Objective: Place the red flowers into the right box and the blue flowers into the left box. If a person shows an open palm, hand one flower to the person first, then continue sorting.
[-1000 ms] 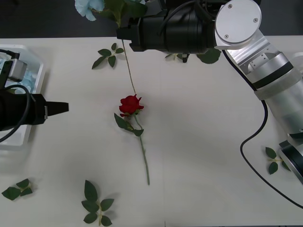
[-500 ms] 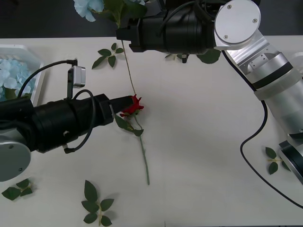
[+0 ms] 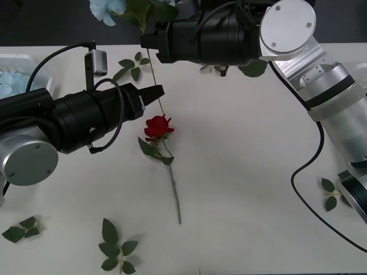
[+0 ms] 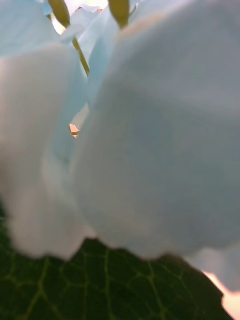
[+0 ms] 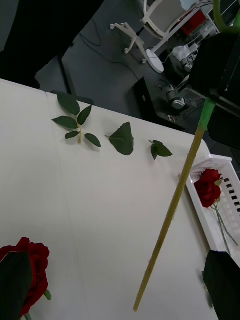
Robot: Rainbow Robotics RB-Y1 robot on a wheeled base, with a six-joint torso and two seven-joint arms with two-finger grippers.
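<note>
holding a pale-blue hydrangea (image 3: 109,8) by its stem, fingers clamped on it, the right gripper (image 3: 147,41) hovers above the table's (image 3: 258,172) far edge, the long stem hanging down. left gripper (image 3: 158,90) points at that stem, just above a red rose (image 3: 158,127) lying mid-table; i cannot tell whether its fingers are apart. more blue blooms fill the left box (image 3: 45,80); another rose (image 5: 209,187) lies in the right box (image 5: 220,165).

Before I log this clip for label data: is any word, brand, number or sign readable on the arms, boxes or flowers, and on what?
None: no readable text on the left gripper, the right gripper, the red rose, the blue flower held up by the right gripper, or the left box.
</note>
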